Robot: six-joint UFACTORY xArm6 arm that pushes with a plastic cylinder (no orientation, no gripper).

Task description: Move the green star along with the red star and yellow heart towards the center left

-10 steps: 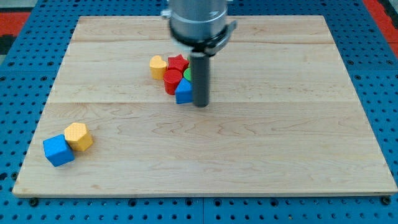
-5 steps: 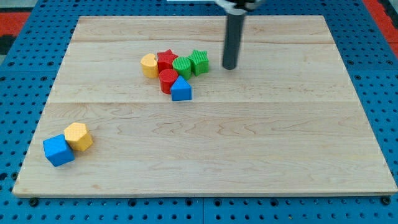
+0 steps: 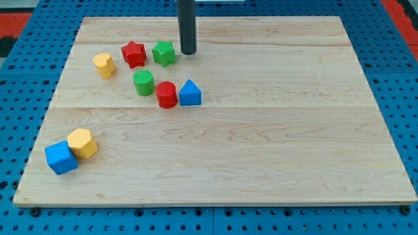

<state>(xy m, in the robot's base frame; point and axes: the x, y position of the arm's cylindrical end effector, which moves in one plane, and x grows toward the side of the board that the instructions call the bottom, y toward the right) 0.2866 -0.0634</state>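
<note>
My tip [image 3: 188, 52] stands just right of the green star [image 3: 164, 53], close to it, near the view's top. The red star [image 3: 133, 53] lies left of the green star with a small gap between them. The yellow heart [image 3: 104, 64] lies further left and slightly lower, apart from the red star. The three form a row running leftward from my tip.
A green cylinder [image 3: 144, 83], a red cylinder [image 3: 166, 94] and a blue triangular block [image 3: 190, 93] lie below the row. A blue cube [image 3: 61, 157] and a yellow hexagonal block [image 3: 82, 143] sit touching at the view's lower left. The wooden board [image 3: 294, 163] rests on a blue pegboard.
My tip moved left along the top. The green star, red star and yellow heart slid left and spread apart. The green and red cylinders shifted left and down; the blue triangle stayed.
</note>
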